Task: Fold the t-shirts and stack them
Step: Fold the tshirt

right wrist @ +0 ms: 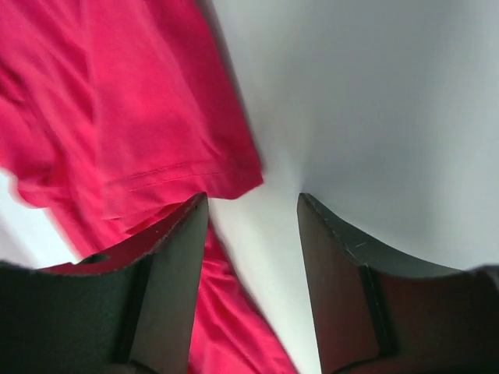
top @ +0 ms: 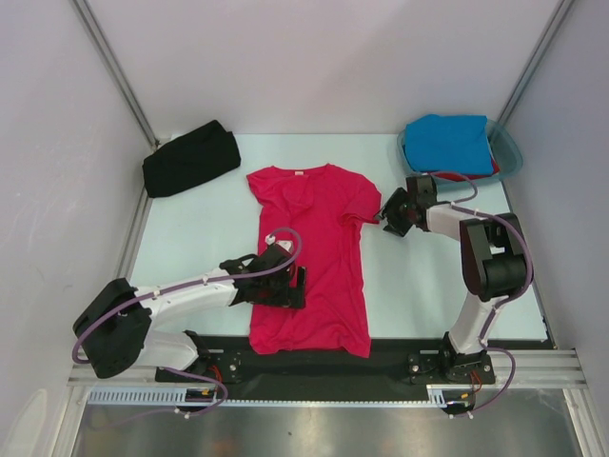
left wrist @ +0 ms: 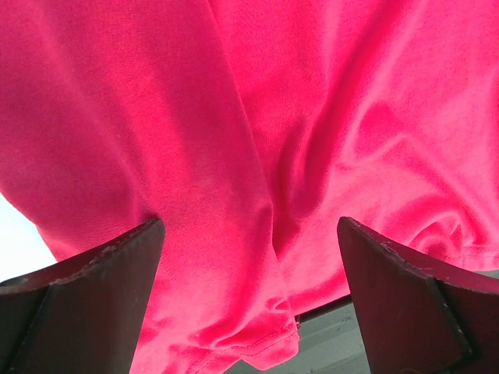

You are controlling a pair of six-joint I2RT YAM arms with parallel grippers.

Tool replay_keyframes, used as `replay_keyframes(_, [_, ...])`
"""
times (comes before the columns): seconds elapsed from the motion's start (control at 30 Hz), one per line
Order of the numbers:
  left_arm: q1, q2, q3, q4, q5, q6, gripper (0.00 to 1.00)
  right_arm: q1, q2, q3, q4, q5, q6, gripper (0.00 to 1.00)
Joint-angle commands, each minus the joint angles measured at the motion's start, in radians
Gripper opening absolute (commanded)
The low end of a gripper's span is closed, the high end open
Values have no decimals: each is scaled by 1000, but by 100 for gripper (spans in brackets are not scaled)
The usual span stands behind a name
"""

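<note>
The crimson-pink t-shirt [top: 312,257] lay spread flat on the table [top: 190,238] between the arms. The left gripper [top: 297,286] was over its lower left part, jaws spread wide and empty. The right gripper [top: 388,217] stood parted beside the near sleeve, holding nothing.

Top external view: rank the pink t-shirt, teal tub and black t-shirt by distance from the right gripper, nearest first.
1. pink t-shirt: spread out in the middle, its sleeve right beside the right gripper.
2. teal tub: back right corner, beyond the gripper.
3. black t-shirt: back left corner, past the pink one.
</note>
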Motion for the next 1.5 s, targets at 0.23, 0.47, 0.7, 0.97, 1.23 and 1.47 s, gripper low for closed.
replay_keyframes(0.23, [10, 1, 5, 5, 15, 16, 100, -57, 3, -87, 248, -156, 98, 49])
replay_keyframes(0.47, [11, 4, 8, -1, 10, 13, 100, -62, 57, -82, 300, -213, 123, 36])
replay_keyframes(0.7, [13, 10, 7, -2, 11, 13, 100, -64, 59, -72, 300, -213, 105, 10])
replay_keyframes(0.97, [17, 11, -2, 16, 19, 13, 100, -36, -16, 11, 185, -164, 2, 1])
replay_keyframes(1.23, [30, 7, -16, 37, 28, 26, 100, 51, 9, 299, -5, -96, -113, 2])
replay_keyframes(1.47, [57, -24, -48, 57, 31, 26, 100, 119, 183, 593, -108, -113, -149, 2])
